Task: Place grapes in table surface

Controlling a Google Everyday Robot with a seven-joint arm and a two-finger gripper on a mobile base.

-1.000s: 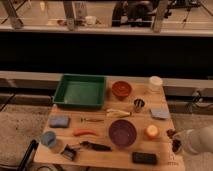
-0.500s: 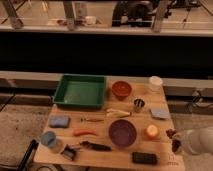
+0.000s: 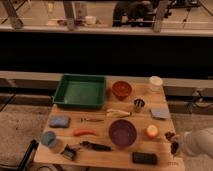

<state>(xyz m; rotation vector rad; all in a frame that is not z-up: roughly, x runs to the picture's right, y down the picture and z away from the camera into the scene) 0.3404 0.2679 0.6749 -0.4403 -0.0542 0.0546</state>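
The grapes [image 3: 171, 136] are a small dark red-purple bunch at the right edge of the light wooden table surface [image 3: 100, 125], just right of the orange fruit. My gripper [image 3: 175, 146] comes in from the lower right on a white arm [image 3: 197, 142]. It sits right at the grapes, over the table's right front corner. I cannot tell whether the bunch rests on the wood or hangs from the gripper.
On the table are a green tray [image 3: 80, 91], a brown bowl [image 3: 121, 89], a white cup [image 3: 155, 83], a metal cup [image 3: 139, 104], a blue cloth [image 3: 160, 113], a purple bowl [image 3: 122, 132], an orange fruit [image 3: 152, 131] and a black block [image 3: 144, 158].
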